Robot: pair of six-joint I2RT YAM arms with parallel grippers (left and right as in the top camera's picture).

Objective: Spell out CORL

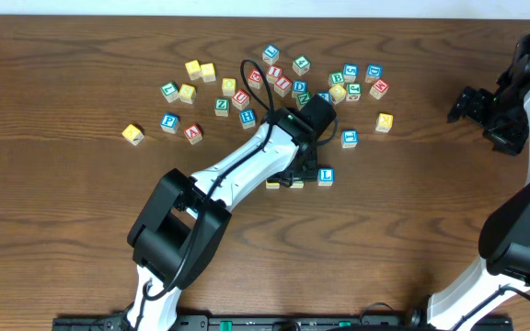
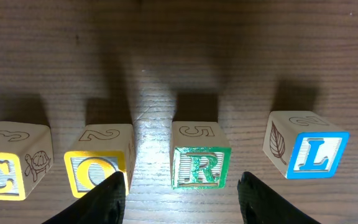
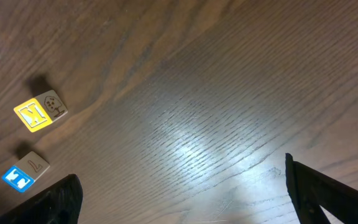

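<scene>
Straddling the R cube [image 2: 201, 163] with the left gripper [image 2: 181, 186], jaws partway apart, a gap on each side, nothing clamped. Just ahead of the fingertips, on the table [image 2: 166, 50], a row reading left to right: C cube [image 2: 5, 169] far off to the left, O cube [image 2: 98, 165] right against the left finger [image 2: 107, 199], R between the fingers, L cube [image 2: 309, 151] out past the right finger and turned a little out of line. Looks spelled already, so mostly a matter of not spoiling it.

Main risk: clipping the O with the left finger, parked at that cube's near corner. Any sideways drift or angled lift likely to twist it or shove it toward the C. Second risk: pinching the R off-centre and spinning it, given the uneven gaps. Third: dragging the R backward through a pad catching on an edge. Safer to rise straight up before swinging away.

Right gripper [image 3: 182, 199] spread wide over bare wood, empty, well apart from the row. Little danger there unless swept through the loose cubes [image 3: 39, 112] off to its left
</scene>
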